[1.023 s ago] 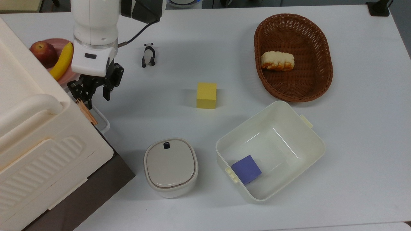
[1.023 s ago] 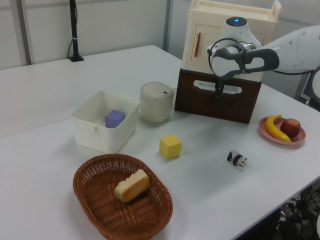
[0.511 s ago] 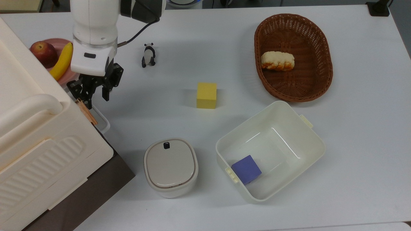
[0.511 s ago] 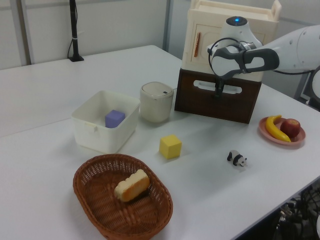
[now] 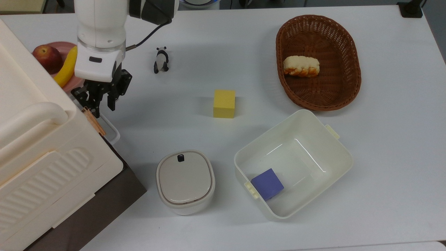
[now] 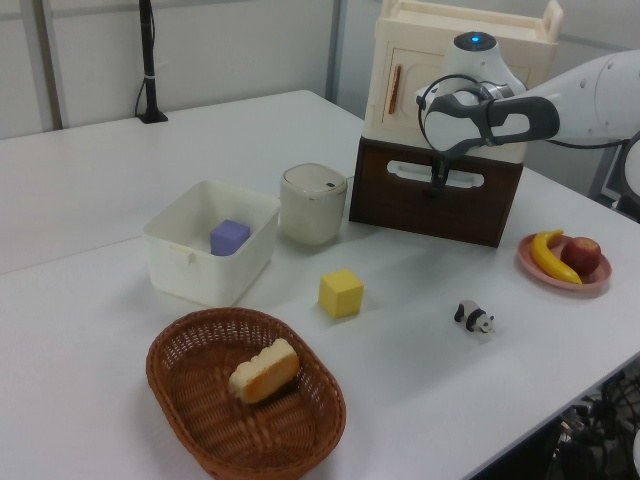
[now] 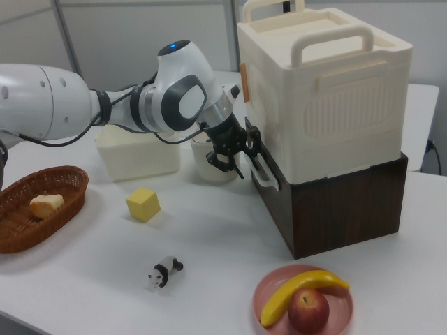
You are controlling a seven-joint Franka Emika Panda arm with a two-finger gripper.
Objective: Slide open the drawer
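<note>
In the top view the claw sits at the upper left of the frame, its black fingers parted a little on either side of the white loop handle of the drawer, whose dark front runs down the lower left under the ribbed cream case; whether the pads already touch the handle cannot be told. The likely failure is a pull with the loop only half caught, so the fingers slip off, or a pull off the drawer's line that drags the whole stack across the bench. Lower right of centre, the cream tub holds a purple block; the wicker basket at upper right holds a bread roll. In the left view the drawer front looks flush and closed at upper right, and the pink plate carries a banana and an apple. In the right view the claw meets the handle at frame centre.
</note>
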